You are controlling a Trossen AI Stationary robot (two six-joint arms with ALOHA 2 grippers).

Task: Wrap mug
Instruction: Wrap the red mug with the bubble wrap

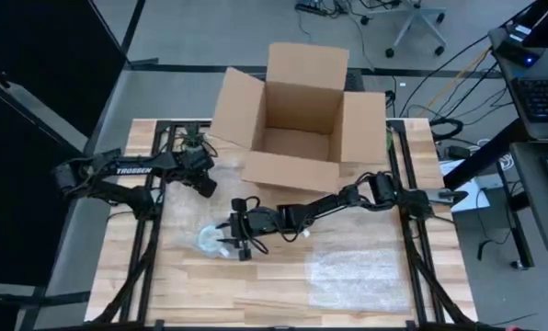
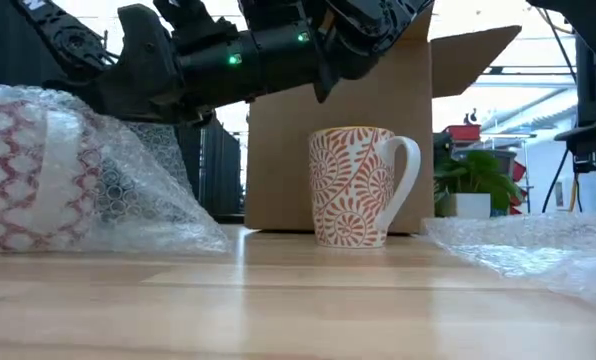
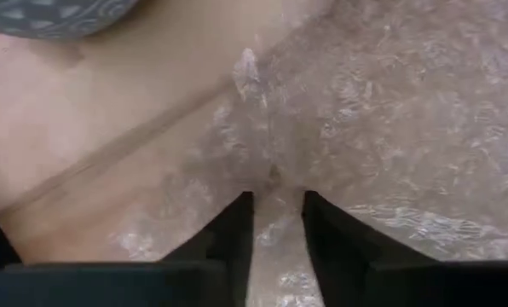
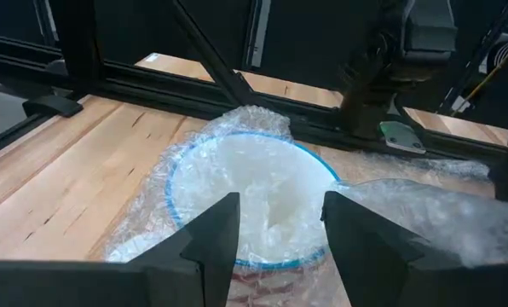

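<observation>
A red-patterned mug (image 2: 38, 180) lies swathed in bubble wrap (image 1: 210, 241) left of the table's middle. Its blue-rimmed mouth (image 4: 173, 183) is stuffed with wrap. My right gripper (image 4: 279, 205) hovers open just before that mouth, one finger on each side of it, and sits beside the bundle in the high view (image 1: 230, 237). My left gripper (image 1: 205, 184) stands on the bundle's far side. Its fingers (image 3: 275, 200) are a little apart over a piece of wrap. A second, bare orange-patterned mug (image 2: 353, 185) stands upright on its base in front of the box. My left gripper holds its two fingers apart over a puckered bit of the bubble wrap (image 3: 275, 175), and creases run out from that spot. The fingers come from above, slanting down toward the table. Whether it has an edge or a fold, one layer or several, does not show.
An open cardboard box (image 1: 302, 119) stands at the table's far middle. A spare sheet of bubble wrap (image 1: 357, 276) lies flat on the near right. Black frame rails (image 1: 150, 230) run along both sides of the wooden top.
</observation>
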